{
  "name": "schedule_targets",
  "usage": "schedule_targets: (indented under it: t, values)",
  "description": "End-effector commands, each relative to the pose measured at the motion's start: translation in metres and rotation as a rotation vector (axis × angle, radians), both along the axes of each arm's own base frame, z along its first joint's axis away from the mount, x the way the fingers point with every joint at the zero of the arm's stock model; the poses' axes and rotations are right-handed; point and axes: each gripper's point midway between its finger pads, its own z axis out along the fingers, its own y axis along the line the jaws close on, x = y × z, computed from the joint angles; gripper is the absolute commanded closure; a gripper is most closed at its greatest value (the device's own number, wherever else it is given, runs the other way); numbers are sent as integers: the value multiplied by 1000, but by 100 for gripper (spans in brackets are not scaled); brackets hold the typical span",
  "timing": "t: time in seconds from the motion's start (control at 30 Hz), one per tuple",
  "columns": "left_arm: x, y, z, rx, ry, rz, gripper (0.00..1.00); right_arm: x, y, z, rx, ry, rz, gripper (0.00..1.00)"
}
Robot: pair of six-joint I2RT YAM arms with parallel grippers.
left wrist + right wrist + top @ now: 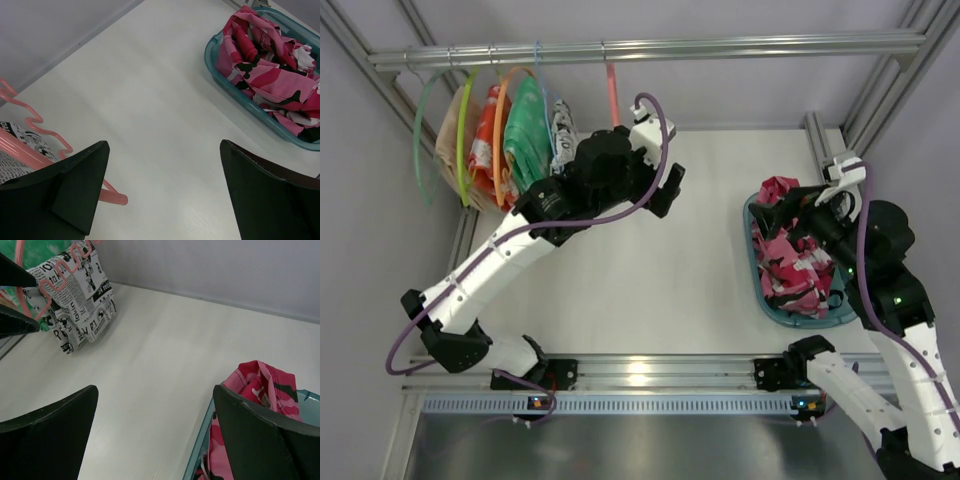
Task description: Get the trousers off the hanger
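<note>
While trousers (82, 300) hang, L tool (164, 144) spread wide

From above, the left arm (500, 255) is covering most of the trousers (563, 126), and the hanger (539, 70) just beside them is showing only as a thin blue line, too slim to follow. At the left wrist, the trousers are running off the view's left edge behind the salmon-pink hanger (116, 198).

Black-on-white newsprint trousers (82, 295); teal basket (210, 55).
</note>
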Motion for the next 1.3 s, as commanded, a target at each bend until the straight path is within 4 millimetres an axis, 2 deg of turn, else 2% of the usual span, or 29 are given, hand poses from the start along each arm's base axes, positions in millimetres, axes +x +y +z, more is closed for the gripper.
schedule_targets:
  t: [0.0, 0.13, 0.17, 0.2, 0.23, 0.27, 0.3, 0.33, 0.4, 0.43, 0.47, 0.53, 0.57, 0.6, 0.63, 0.7, 0.73, 0.77, 0.8, 0.83, 0.87, 0.93, 0.97, 1.07, 1.27]
  values:
    - [-4, -13, 21, -86, -12, -32, 1, 1, 2, 6, 23, -6, 10, 1]
    - [-6, -19, 64, -159, -70, -73, 2, 5, 3, 3, 22, 6, 8, 1]
    - [-3, -17, 88, -220, -89, -74, 1, 6, 3, 3, 23, 7, 8, 1]
    - [0, -14, 102, -263, -91, -73, 1, 7, 4, 4, 25, 6, 7, 1]
    - [-7, -19, 114, -317, -68, -153, 1, 8, 4, 4, 25, 8, 9, 0]
    - [9, 2, 135, -399, -60, -102, 2, 9, 5, 4, 25, 9, 10, 1]
    - [17, 15, 142, -435, -53, -84, 2, 11, 5, 4, 24, 10, 7, 1]
    - [35, 41, 149, -463, -64, -18, 1, 11, 5, 5, 23, 10, 8, 1]
    - [38, 65, 157, -511, -56, 36, 2, 12, 6, 6, 20, 8, 11, 1]
    - [44, 85, 159, -529, -56, 73, 2, 14, 6, 5, 19, 13, 9, 1]
    - [36, 96, 165, -569, -57, 85, 3, 16, 7, 3, 18, 17, 12, 1]
    - [34, 123, 170, -597, -67, 123, 4, 18, 9, 0, 19, 23, 15, 1]
    - [24, 133, 178, -632, -74, 136, 4, 19, 10, -1, 22, 28, 19, 1]
    - [25, 142, 172, -636, -60, 159, 4, 20, 11, -3, 25, 30, 26, 1]
    - [20, 162, 178, -649, -89, 204, 4, 22, 12, -5, 25, 36, 28, 1]
    - [12, 176, 175, -664, -89, 236, 5, 23, 14, -5, 28, 40, 34, 1]
    - [17, 188, 163, -662, -72, 286, 5, 23, 15, -5, 28, 40, 37, 1]
    - [5, 193, 163, -676, -79, 296, 5, 23, 15, -5, 27, 39, 38, 1]
    - [4, 198, 158, -680, -71, 313, 7, 24, 15, -4, 28, 40, 37, 1]
    - [12, 212, 137, -690, -26, 379, 9, 24, 15, -4, 27, 39, 37, 1]
    - [7, 215, 132, -698, -19, 393, 10, 24, 15, -4, 26, 42, 37, 1]
    - [10, 225, 111, -715, 34, 435, 15, 24, 15, -4, 25, 41, 38, 1]
    - [15, 226, 91, -729, 89, 453, 17, 25, 15, -4, 25, 43, 37, 1]
    - [19, 226, 77, -728, 114, 442, 21, 23, 15, -5, 30, 46, 39, 1]
    - [31, 223, 77, -704, 129, 406, 23, 23, 15, -8, 38, 55, 36, 1]
